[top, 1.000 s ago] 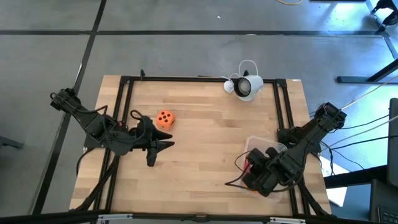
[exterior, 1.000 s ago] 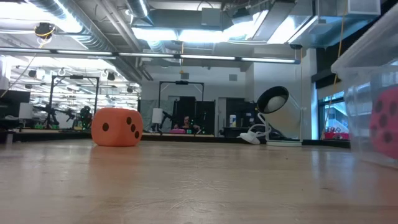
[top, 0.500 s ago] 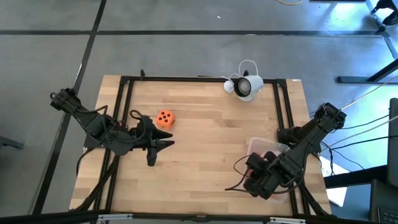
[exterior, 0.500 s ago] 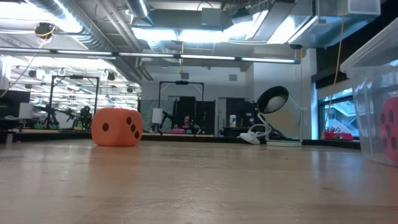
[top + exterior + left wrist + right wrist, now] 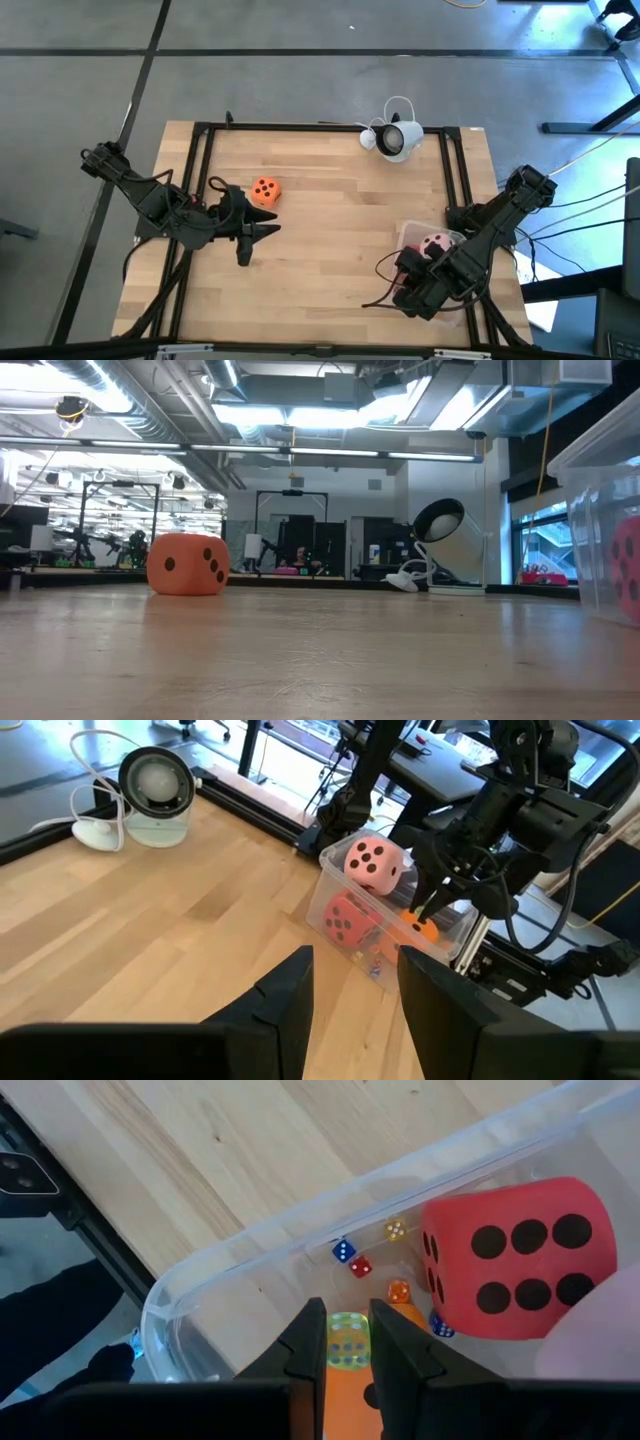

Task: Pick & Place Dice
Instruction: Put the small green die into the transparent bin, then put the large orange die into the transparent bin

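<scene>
- Dice: one orange die point(image 5: 265, 190) sits alone on the table's point(image 5: 340, 200) left side; the pink die point(image 5: 373, 862) and red die point(image 5: 343, 918) lie in the clear bin point(image 5: 335, 880) at the right edge.
- Right gripper point(image 5: 347, 1342), fingers pressed nearly together, hangs over that bin.
- Left gripper point(image 5: 255, 235), fingers spread, rests just near the orange die, holding nothing.
- A white lamp point(image 5: 398, 138) sits at the far edge.

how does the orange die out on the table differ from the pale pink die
The soft orange cube die sits alone on the bare wooden table near the left arm; the pale pink soft die sits inside the clear plastic bin, stacked on a red die beside the right arm. Colour differs: orange versus pale pink. Both are soft-looking cubes with dark pips, and neither is gripped.
</scene>
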`<state>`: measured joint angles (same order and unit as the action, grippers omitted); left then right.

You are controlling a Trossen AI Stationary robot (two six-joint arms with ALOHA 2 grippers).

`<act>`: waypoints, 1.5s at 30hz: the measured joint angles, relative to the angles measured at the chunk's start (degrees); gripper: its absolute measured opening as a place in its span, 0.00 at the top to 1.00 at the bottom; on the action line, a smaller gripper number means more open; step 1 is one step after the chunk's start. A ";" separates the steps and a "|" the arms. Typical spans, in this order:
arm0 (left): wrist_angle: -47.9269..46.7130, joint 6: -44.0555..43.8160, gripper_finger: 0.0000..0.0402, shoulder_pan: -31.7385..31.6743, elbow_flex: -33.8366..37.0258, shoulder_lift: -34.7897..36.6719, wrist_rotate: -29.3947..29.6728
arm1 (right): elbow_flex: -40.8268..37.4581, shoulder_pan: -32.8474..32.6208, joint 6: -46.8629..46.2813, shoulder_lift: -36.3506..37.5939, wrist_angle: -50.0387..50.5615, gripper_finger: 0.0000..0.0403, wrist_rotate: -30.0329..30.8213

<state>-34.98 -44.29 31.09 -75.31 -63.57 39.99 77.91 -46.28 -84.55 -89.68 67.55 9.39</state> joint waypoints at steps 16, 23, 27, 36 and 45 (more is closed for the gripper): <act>0.00 0.13 0.65 0.00 0.00 0.00 0.09 | 0.06 -0.04 1.27 0.03 0.09 0.69 -1.30; 0.00 0.11 0.65 0.00 0.01 0.00 0.09 | 0.07 -0.04 2.52 0.07 0.13 0.40 -1.03; 0.00 0.11 0.65 0.00 0.02 0.00 0.08 | 0.07 -0.04 2.54 0.07 0.15 0.31 -1.03; -0.02 -0.07 0.65 -0.07 0.02 -0.01 1.31 | 3.41 -0.54 2.23 2.15 1.05 0.35 15.34; -3.76 -0.53 0.65 -1.63 0.02 -0.01 2.99 | 16.45 -0.96 18.22 3.46 0.98 0.43 29.60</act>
<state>-38.74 -44.83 29.46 -75.29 -63.58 42.98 94.36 -47.24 -66.34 -86.21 68.53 39.00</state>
